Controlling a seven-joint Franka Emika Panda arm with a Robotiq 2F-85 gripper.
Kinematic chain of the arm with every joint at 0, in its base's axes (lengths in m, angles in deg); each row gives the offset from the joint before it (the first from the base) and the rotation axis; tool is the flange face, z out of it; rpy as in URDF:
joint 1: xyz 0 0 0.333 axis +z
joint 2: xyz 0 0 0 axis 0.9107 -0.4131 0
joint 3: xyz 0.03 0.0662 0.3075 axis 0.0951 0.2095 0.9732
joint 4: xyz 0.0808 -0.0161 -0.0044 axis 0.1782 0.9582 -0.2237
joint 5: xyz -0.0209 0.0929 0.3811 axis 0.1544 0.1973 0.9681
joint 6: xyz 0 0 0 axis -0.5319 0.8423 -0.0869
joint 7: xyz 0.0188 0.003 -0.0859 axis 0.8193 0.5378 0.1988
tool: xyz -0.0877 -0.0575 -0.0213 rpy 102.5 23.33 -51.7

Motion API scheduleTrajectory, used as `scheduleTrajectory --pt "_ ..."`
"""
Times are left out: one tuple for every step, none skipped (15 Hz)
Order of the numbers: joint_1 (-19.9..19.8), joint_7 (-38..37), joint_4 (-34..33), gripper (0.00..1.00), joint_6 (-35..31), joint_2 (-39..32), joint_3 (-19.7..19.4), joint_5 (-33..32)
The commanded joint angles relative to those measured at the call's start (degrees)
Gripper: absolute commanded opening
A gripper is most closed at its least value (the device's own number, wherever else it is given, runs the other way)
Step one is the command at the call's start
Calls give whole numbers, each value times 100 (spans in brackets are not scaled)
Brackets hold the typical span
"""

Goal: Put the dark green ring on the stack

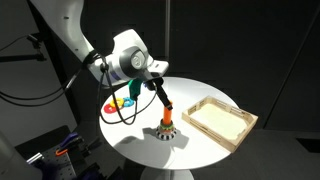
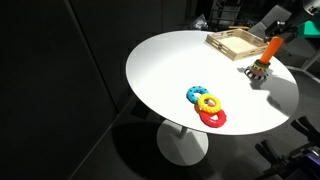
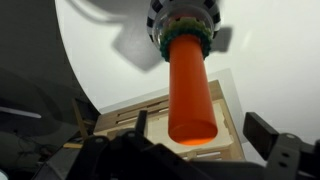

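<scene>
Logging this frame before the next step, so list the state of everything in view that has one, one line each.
end effector: open, empty, above the stack's top.
stack: standing on the table, carrying one ring.
dark green ring: threaded on the stack, low at its base.
blue, yellow and red rings: loose on the table, overlapping, away from the stack.
wooden tray: empty, flat on the table.

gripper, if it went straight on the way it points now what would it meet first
Likely the stack's orange peg: its top sits in line between the open gripper's fingers, so they would pass either side and the palm would meet it. How near is unclear.
</scene>
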Motion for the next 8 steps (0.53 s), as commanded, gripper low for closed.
scheduleTrajectory --pt "-106 297 68 100 24 2 190 488" --pt "-171 528 142 100 55 13 332 823" --pt "-230 742 196 100 84 21 463 1138" --pt "-322 1051 267 100 135 38 656 1555" --pt "-420 1353 318 100 200 51 855 1973" --pt "-469 1532 322 100 233 -5 978 2261" --pt "-546 1784 326 100 327 -2 1138 2610" --pt "-366 2175 333 100 424 -3 1051 3131"
